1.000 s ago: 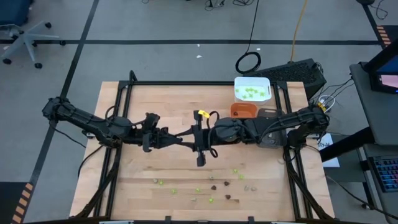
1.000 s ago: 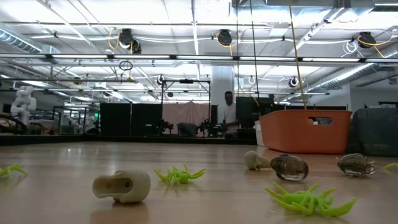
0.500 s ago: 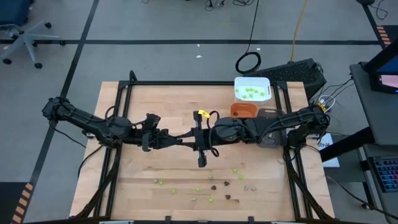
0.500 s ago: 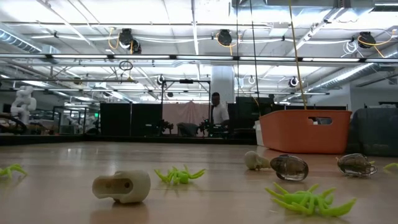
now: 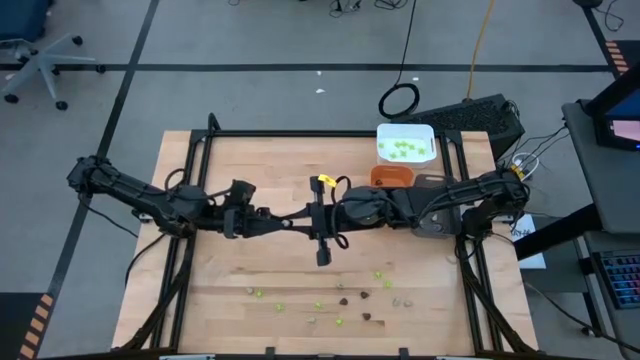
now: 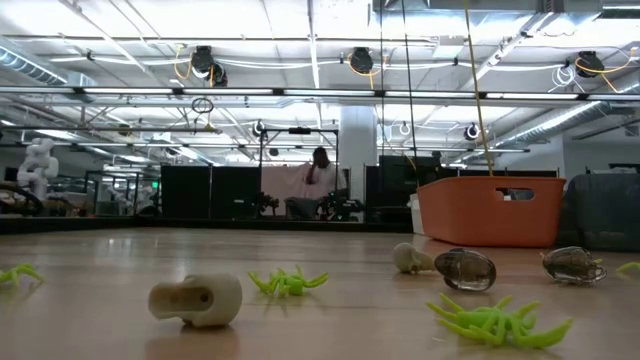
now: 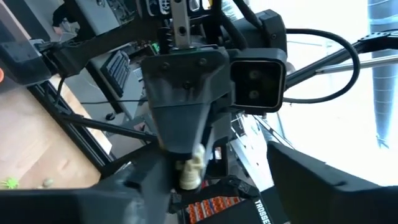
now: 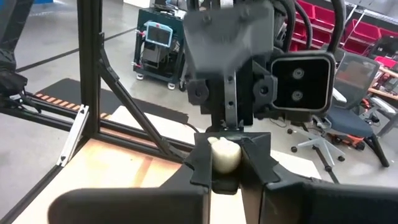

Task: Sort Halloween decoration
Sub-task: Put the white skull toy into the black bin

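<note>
While the right end effector (image 8: pixel 225 165) grasps a pale piece (image 8: pixel 224 155) above the worktop (image 5: pixel 260 160), the released left end effector (image 5: pixel 284 222) should back straight off, without brushing it.

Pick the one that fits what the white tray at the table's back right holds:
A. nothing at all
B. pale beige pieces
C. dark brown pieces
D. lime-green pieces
D: in the high view the white tray holds a cluster of lime-green pieces, with no brown or beige ones visible among them.
</note>
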`<action>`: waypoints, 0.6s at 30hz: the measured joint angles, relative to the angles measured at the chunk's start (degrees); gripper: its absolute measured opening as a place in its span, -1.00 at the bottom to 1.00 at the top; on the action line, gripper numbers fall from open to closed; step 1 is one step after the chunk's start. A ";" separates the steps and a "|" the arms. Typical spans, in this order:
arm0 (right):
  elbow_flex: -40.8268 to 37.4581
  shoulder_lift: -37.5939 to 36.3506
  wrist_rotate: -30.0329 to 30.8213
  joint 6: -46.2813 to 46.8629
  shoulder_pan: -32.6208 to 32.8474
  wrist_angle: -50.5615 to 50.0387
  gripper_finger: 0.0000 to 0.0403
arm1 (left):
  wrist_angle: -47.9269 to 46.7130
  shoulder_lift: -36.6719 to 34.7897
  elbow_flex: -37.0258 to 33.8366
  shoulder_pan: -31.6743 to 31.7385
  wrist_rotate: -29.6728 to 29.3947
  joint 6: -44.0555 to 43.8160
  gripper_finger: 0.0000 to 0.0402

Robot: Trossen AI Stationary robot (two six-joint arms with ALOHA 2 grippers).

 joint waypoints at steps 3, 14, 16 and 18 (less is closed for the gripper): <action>-0.03 0.00 0.12 0.84 0.00 -0.13 -0.91 | -0.63 -0.45 0.02 0.00 0.05 0.00 0.45; -0.13 -1.70 -1.58 5.93 0.57 -1.01 -0.91 | -8.81 -4.48 0.11 1.12 -1.03 0.61 0.67; -0.13 -2.58 -1.30 7.24 0.65 -1.38 -0.91 | -11.66 -5.93 0.11 1.70 -0.66 0.61 0.67; -0.13 -3.85 -0.54 8.35 0.71 -2.33 -0.91 | -14.84 -7.68 0.11 2.33 -0.56 0.63 0.67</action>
